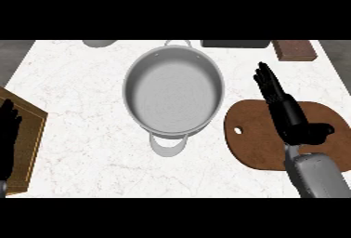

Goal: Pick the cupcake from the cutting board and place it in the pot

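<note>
Grey forearm metal fills the five o'clock corner, carrying the right hand [291, 116] up over the cutting board [250, 139], its fingers straight and held together, pointing toward twelve o'clock past the board's far edge, with the thumb stuck out to three o'clock. No cupcake shows anywhere: the board's bare wood is plain, the pot [173, 90] at centre holds nothing, so the cupcake may sit beneath the palm or forearm, though that cannot be told. By my judgement a cupcake would be light, soft and easily crushed, best taken low around its wrapper sides rather than by the top. At nine o'clock the left hand [8, 135] rests open, fingers up, over a wooden box [31, 139] cut by the edge. Along twelve o'clock, a grey rounded object [100, 43], a dark slab [234, 43] and a brown block [295, 50] are all cropped and hard to name.
</note>
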`<state>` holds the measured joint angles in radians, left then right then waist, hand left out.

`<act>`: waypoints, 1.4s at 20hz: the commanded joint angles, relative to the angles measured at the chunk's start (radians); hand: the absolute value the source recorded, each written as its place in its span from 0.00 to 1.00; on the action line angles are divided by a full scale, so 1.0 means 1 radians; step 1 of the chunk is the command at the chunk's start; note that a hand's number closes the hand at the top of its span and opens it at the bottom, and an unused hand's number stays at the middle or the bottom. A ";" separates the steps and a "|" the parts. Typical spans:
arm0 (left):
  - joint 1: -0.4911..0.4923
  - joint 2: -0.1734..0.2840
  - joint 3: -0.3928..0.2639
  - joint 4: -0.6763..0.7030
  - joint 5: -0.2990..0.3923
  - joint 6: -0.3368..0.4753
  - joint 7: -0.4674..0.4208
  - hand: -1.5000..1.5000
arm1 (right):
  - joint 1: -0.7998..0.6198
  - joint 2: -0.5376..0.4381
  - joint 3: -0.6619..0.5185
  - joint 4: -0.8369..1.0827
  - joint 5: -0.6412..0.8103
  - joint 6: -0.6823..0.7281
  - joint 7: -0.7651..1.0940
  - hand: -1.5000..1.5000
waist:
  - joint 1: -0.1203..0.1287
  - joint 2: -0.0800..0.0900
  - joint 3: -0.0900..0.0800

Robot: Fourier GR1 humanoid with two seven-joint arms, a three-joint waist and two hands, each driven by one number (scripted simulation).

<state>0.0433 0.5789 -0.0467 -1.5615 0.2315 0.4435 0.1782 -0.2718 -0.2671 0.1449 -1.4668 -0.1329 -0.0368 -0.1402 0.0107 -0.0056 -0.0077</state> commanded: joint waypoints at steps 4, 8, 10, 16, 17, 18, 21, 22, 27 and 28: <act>0.005 -0.112 -0.132 -0.077 0.100 -0.154 -0.015 0.50 | 0.065 -0.132 -0.256 0.099 0.091 -0.274 0.097 0.00 | -0.092 0.005 0.001; -0.020 -0.163 -0.175 -0.112 0.154 -0.199 -0.007 0.50 | 0.226 -0.219 -0.317 0.311 0.214 -0.427 0.313 0.00 | -0.167 0.057 -0.017; -0.031 -0.191 -0.218 -0.123 0.178 -0.245 -0.009 0.50 | 0.235 -0.208 -0.343 0.368 0.274 -0.558 0.400 0.00 | -0.114 0.042 -0.008; -0.071 -0.214 -0.299 -0.122 0.205 -0.325 0.046 0.50 | 0.132 -0.273 -0.170 0.369 0.548 -0.623 0.824 0.00 | 0.001 0.012 -0.003; -0.045 -0.226 -0.316 -0.118 0.198 -0.332 0.021 0.50 | 0.114 -0.290 -0.146 0.371 0.585 -0.596 0.895 0.00 | 0.011 0.011 -0.003; -0.057 -0.226 -0.319 -0.090 0.189 -0.345 0.007 0.50 | 0.099 -0.291 -0.121 0.335 0.603 -0.555 0.979 0.00 | 0.001 0.009 -0.003; -0.079 -0.227 -0.300 -0.108 0.216 -0.343 0.045 0.50 | -0.013 -0.361 -0.087 0.249 0.664 -0.424 1.216 0.00 | 0.002 0.001 -0.002; -0.104 -0.231 -0.274 -0.074 0.237 -0.353 0.047 0.50 | -0.040 -0.372 -0.078 0.200 0.670 -0.379 1.283 0.00 | -0.011 0.000 -0.003; -0.102 -0.258 -0.303 -0.060 0.202 -0.335 0.036 0.50 | -0.198 -0.375 -0.072 0.079 0.617 -0.142 1.552 0.00 | -0.014 -0.005 0.000; -0.101 -0.242 -0.276 -0.032 0.229 -0.367 0.031 0.50 | -0.227 -0.347 -0.075 0.095 0.610 -0.137 1.597 0.00 | -0.007 -0.001 0.000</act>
<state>-0.0499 0.3389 -0.3353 -1.6284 0.4461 0.0991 0.2135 -0.3804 -0.6236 0.0584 -1.3151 0.4919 -0.3161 1.1490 0.0002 -0.0070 -0.0096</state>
